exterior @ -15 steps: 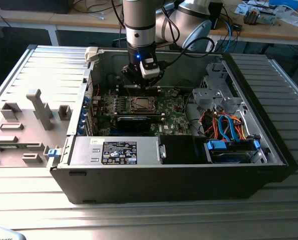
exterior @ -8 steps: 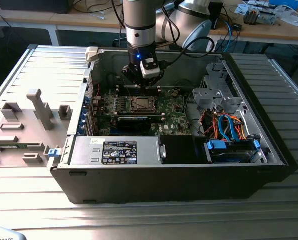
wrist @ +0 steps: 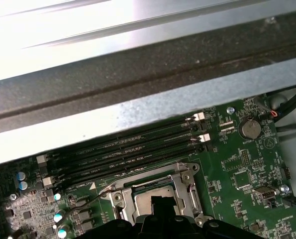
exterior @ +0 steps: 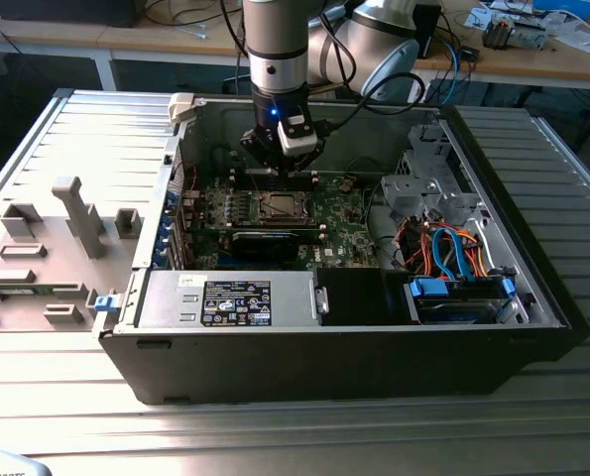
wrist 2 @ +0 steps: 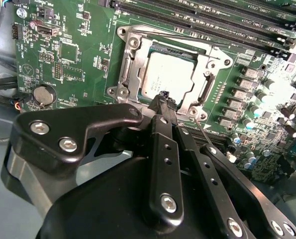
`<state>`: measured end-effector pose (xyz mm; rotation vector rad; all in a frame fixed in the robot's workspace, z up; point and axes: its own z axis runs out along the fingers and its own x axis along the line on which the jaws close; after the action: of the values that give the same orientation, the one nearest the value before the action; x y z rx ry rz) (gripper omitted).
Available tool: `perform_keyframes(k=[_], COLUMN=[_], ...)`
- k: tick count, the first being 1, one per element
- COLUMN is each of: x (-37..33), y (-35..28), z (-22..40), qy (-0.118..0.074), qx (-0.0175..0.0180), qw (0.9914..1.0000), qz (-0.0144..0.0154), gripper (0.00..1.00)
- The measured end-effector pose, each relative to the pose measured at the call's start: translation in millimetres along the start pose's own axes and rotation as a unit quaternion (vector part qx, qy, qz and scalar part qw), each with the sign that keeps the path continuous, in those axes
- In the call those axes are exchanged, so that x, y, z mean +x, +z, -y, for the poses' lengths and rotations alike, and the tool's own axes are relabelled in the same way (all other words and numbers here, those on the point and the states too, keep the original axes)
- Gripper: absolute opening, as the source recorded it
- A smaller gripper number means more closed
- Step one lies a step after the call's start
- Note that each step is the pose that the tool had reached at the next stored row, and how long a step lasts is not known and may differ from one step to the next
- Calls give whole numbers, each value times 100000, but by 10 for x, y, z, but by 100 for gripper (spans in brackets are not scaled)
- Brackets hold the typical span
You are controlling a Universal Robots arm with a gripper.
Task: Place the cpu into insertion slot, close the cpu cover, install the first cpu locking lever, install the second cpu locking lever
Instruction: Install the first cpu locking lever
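1 tool (wrist 2: 162, 99), tips pressed together, hovers at the cpu cover (wrist 2: 207, 84) edge, over the seated cpu (wrist 2: 167, 74).

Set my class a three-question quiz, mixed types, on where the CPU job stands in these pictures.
1. True or false: the cpu already lies in the insertion slot.
2. The cpu cover is: A) folded down around the chip, B) lifted off onto the table.
3. Fill in: the gripper is poised at the cover's ____.

Key: 1 true; 2 A; 3 edge.
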<state>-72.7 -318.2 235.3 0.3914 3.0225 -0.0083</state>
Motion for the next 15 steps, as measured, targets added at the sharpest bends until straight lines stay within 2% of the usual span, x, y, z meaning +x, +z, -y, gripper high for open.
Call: perform_keyframes(k=[15], x=[0], y=[0], z=[0], qy=[-646], qx=[-35], qw=[99998], qz=[6], gripper=[11])
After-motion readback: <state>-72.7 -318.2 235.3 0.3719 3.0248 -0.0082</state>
